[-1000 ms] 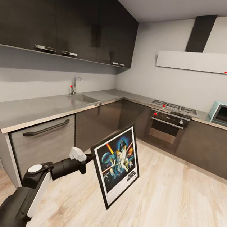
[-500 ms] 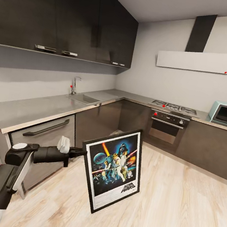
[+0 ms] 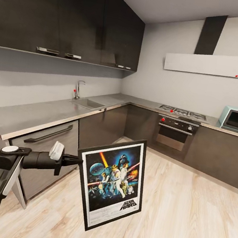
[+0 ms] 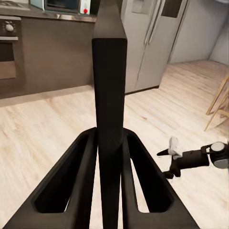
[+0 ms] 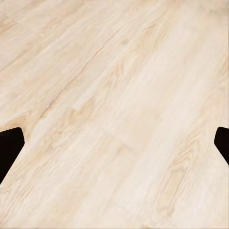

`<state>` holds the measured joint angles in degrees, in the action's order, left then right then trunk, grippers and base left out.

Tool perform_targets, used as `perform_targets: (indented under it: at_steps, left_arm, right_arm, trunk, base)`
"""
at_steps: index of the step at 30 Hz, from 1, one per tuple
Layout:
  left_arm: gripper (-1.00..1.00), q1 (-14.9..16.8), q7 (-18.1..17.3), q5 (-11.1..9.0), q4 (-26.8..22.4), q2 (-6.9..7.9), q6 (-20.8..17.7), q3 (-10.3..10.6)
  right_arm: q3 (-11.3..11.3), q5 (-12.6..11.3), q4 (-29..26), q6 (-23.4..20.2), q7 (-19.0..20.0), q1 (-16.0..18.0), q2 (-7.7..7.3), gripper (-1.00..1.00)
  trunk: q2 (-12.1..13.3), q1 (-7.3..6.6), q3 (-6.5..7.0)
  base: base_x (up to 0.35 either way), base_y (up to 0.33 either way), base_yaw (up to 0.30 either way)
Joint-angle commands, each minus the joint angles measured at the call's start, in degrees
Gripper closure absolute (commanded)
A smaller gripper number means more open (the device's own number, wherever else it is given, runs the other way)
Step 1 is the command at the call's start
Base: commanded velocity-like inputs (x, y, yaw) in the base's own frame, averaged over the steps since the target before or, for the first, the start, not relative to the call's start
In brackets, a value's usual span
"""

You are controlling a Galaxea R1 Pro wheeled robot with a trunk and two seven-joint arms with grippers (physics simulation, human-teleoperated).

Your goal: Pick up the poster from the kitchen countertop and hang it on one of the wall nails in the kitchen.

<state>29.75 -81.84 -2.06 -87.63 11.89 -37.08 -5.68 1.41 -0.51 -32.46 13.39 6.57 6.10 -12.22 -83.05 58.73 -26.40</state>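
Swinging leftward and more upright, the poster (image 3: 111,182) hung off the worktop (image 3: 39,114), its edge pinched in the left gripper (image 3: 75,161); carrying continued toward a nail (apparently unseen).

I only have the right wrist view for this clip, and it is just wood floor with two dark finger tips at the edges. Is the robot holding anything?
Observer: Yes, the left gripper has the poster clamped by its frame edge, off the countertop.
Operator: Is the grip centred on the frame?
Observer: In the left wrist view the frame edge runs straight up between both fingers.
Operator: Which way does the art face?
Observer: Toward the head camera, with the lettering at the bottom, the poster tilted slightly.
Operator: And my right gripper?
Observer: The left wrist camera catches it low over the floor, holding nothing.
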Motion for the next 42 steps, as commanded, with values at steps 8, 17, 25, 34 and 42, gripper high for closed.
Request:
perform_targets:
  at_steps: [8, 17, 25, 34, 42]
  left_arm:
    - [1.00, 0.04, -0.33, -0.17, 0.18, 0.06, -0.44, -0.06]
    - [1.00, 0.04, -0.35, -0.14, 0.43, 0.06, -0.43, -0.36]
    - [1.00, 0.04, -0.43, -0.14, 0.52, 0.45, -0.36, -0.58]
    - [1.00, -0.04, -0.91, -0.21, -0.07, -0.10, -0.54, 0.03]
    - [1.00, -0.04, -0.88, -0.20, -0.18, -0.20, -0.54, 0.04]
  right_arm:
    - [3.66, -0.16, -7.76, -0.77, 16.15, 0.21, -4.90, -1.00]
    - [7.60, 0.06, -27.10, -21.00, 29.12, 0.24, -8.27, -1.00]
    - [9.66, 0.32, -34.61, -31.08, 45.32, 8.13, -11.79, -1.00]
    - [10.29, -0.34, -34.80, -39.52, 59.17, 17.87, -12.67, -1.00]
    - [10.72, -0.51, -34.80, -39.80, 59.17, 19.08, -12.68, -1.00]
  trunk:
    - [-0.03, 0.00, -0.06]
    - [-0.03, 0.00, -0.06]
    - [-0.03, 0.00, -0.06]
    - [-0.03, 0.00, -0.06]
    - [-0.03, 0.00, -0.06]
  base:
    - [0.000, 0.000, 0.000]
    - [0.000, 0.000, 0.000]
    - [0.000, 0.000, 0.000]
    - [0.000, 0.000, 0.000]
    - [0.000, 0.000, 0.000]
